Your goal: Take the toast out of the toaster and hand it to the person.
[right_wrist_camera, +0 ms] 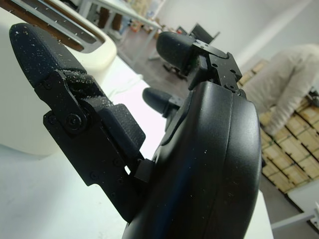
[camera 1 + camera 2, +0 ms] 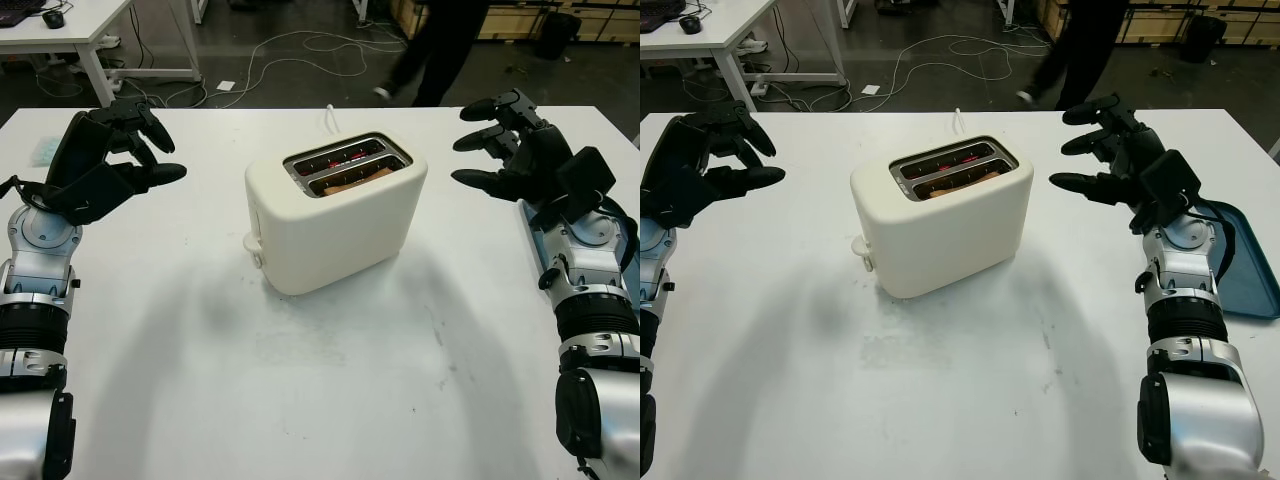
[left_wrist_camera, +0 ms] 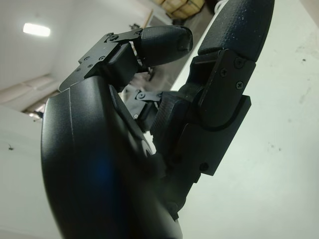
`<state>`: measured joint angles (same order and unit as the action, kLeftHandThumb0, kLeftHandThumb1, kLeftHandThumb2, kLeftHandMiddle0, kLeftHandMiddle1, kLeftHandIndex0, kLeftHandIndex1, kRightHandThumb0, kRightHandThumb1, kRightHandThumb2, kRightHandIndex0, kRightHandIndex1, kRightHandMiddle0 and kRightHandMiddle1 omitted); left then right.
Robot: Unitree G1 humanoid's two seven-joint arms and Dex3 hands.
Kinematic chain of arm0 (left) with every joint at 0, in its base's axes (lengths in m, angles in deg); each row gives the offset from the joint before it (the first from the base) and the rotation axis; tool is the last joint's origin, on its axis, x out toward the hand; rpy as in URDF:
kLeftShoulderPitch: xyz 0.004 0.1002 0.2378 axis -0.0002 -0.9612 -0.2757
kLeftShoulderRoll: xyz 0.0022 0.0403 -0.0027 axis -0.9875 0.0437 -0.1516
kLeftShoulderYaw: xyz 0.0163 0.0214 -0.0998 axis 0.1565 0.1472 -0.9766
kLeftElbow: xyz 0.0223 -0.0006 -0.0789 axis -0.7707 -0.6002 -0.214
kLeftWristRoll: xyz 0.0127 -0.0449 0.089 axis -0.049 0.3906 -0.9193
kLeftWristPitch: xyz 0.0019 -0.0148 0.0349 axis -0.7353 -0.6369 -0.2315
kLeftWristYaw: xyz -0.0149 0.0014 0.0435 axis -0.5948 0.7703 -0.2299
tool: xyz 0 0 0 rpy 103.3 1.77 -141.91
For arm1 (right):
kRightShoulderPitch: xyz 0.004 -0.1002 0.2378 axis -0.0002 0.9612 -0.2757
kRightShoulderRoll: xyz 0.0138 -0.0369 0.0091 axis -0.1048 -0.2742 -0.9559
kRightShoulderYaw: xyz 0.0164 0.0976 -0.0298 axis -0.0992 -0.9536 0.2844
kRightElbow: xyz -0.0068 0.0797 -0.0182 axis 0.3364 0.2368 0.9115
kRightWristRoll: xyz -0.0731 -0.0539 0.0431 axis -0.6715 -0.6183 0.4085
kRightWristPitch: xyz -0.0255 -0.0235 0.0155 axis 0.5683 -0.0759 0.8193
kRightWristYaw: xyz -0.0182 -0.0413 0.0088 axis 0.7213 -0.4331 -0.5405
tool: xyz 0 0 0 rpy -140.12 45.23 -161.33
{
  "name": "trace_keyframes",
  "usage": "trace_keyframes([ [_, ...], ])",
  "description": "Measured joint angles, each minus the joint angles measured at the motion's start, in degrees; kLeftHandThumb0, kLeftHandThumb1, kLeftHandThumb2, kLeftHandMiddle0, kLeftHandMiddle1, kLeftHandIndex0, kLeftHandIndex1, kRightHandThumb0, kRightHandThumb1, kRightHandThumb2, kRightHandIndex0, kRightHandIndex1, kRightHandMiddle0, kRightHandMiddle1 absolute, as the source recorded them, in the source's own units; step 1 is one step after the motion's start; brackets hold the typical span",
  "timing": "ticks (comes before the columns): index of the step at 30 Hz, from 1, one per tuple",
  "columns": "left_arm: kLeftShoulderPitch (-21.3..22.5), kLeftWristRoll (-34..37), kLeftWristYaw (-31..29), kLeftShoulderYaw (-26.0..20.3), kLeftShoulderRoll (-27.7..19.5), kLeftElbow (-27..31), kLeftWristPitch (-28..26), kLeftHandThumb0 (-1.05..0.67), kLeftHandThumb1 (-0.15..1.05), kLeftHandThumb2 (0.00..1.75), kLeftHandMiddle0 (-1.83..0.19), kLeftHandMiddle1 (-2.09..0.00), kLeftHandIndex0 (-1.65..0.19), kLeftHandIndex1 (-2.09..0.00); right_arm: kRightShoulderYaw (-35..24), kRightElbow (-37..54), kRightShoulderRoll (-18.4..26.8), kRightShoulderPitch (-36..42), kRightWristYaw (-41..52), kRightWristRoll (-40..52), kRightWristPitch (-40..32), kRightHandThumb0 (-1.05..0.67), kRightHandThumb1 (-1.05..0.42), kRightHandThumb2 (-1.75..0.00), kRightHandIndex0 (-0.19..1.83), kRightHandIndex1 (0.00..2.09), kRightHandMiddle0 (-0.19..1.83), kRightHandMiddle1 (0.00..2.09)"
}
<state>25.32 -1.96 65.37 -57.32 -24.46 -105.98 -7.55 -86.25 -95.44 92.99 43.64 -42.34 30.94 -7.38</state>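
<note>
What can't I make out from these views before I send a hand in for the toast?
- Toast: its top edge shows in the near slot of the toaster; the rest sits inside the slot.
- Far slot: looks empty.
- Person: upper body cut off by the top edge of the eye views.
- Blue tray: partly behind the open right hand and its arm.
- Nearly closed left hand: nothing hidden.

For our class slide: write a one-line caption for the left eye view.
Toast sits in the toaster; nearly closed left hand and open right hand flank it.
</note>
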Motion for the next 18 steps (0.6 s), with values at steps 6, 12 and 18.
trace_keyframes([
  [6, 0.00, 0.00, 0.00, 0.00, 0.00, 0.00, 0.00, -1.05, 0.84, 0.00, -0.70, -1.52, -0.64, -1.51, 0.00, -0.01, 0.00, 0.00, 0.00, 0.00, 0.00, -1.05, -0.60, 0.00, 0.00, 1.52, 0.06, 1.35],
  [12, 0.00, 0.00, 0.00, 0.00, 0.00, 0.00, 0.00, -1.05, 0.84, 0.00, -0.70, -1.52, -0.64, -1.52, 0.00, 0.00, 0.00, 0.00, 0.00, 0.00, 0.00, -1.05, -0.61, 0.00, 0.00, 1.51, 0.06, 1.35],
  [18, 0.00, 0.00, 0.00, 0.00, 0.00, 0.00, 0.00, -1.05, 0.85, 0.01, -0.70, -1.52, -0.63, -1.52, 0.02, 0.03, 0.00, 0.00, -0.03, -0.02, 0.00, -1.05, -0.60, 0.00, 0.00, 1.52, 0.06, 1.35],
])
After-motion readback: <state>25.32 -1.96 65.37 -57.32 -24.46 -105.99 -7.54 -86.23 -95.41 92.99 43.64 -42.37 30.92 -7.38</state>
